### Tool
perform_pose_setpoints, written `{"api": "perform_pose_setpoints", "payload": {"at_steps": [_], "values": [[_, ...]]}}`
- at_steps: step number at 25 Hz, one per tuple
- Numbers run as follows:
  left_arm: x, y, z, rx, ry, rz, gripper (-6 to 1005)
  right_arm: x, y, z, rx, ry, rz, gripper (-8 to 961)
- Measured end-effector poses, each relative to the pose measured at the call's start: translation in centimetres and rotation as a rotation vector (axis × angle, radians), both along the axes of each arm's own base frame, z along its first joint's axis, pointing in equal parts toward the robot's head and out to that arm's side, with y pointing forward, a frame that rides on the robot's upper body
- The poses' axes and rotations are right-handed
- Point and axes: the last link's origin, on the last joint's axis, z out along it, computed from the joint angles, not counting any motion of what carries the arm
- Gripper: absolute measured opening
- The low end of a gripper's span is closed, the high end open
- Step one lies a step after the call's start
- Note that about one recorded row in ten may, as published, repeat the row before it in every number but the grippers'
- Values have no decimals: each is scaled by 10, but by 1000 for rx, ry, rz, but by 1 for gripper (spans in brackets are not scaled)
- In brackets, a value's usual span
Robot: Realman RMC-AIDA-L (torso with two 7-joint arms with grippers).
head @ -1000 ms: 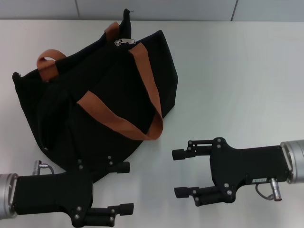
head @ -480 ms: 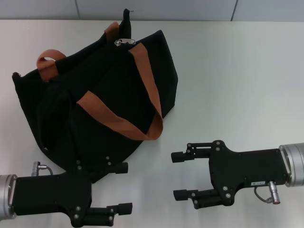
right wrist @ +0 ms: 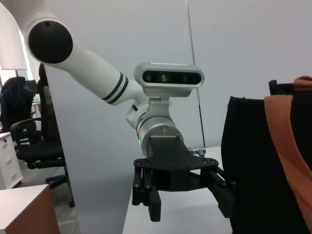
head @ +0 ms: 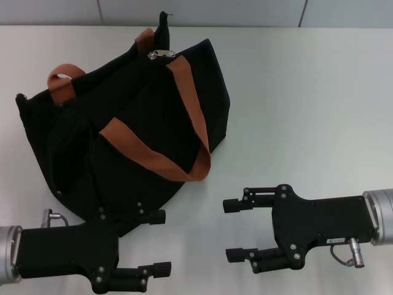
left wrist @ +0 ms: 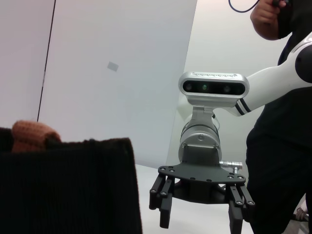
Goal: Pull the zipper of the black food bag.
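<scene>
My left gripper (head: 161, 242) low at near left, fingers spread, holding nothing, upper finger at near edge of black food bag (head: 123, 135). Bag slumped on white table (head: 295, 92), orange straps (head: 190, 123) draped over it. Zipper (head: 161, 54) at bag's far end. My right gripper (head: 234, 229) right of bag, spread, empty.

Left gripper (head: 161, 243) low at the near left, fingers spread wide, pointing across at the right gripper (head: 232, 229), also spread wide, facing it.
</scene>
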Motion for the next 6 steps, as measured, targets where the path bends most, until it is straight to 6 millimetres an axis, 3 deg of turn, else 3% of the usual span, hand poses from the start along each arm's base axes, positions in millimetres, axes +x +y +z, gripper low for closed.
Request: {"api": "perform_pose_setpoints", "payload": {"at_steps": [6], "values": [[0,0,0,-2,0,3,784,0,0,0,0,1,0,727]]}}
